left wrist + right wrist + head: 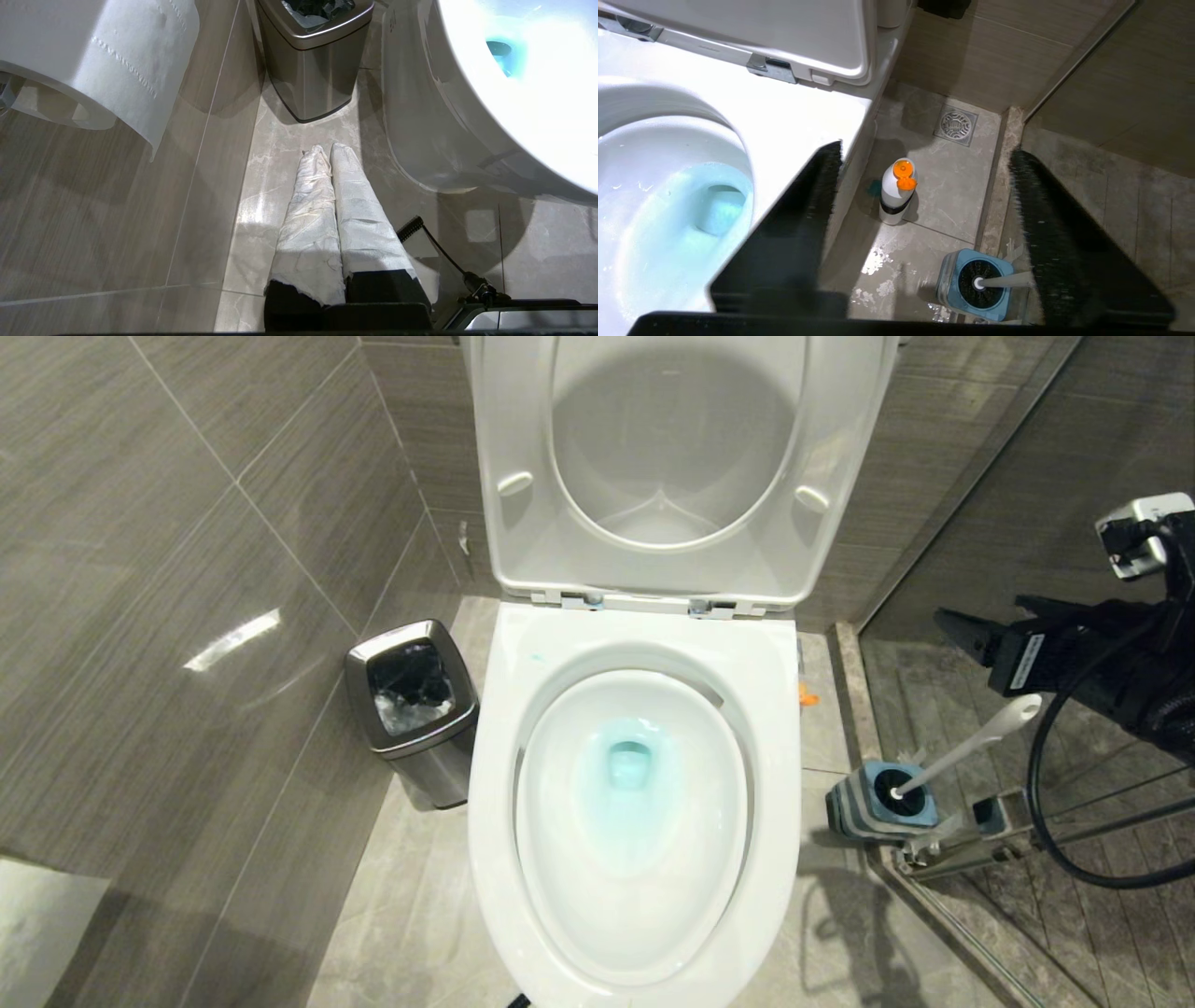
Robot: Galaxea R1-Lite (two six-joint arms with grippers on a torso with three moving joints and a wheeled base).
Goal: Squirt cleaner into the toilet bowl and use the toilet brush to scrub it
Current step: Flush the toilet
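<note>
The white toilet bowl (pixel 784 709) stands open, its seat and lid (pixel 672 569) raised. Turquoise cleaner (pixel 627 761) tints the water in it, also visible in the right wrist view (pixel 691 205). The toilet brush (pixel 971 742) leans in its blue holder (pixel 878 798) on the floor to the bowl's right, black head (pixel 980 282) down in the holder. My right gripper (pixel 990 621) hangs open just above the handle's rounded end, nothing between its fingers (pixel 1055 224). A white bottle with an open orange cap (pixel 896 191) stands beside the bowl. My left gripper (pixel 329 149), wrapped in white, is shut and parked over the floor.
A square steel bin (pixel 415 709) stands left of the bowl against the tiled wall. A toilet paper roll (pixel 93 60) hangs by the left arm. A floor drain (pixel 956 125) and a raised stone threshold (pixel 994 196) lie right of the bowl, near a metal door rail (pixel 971 845).
</note>
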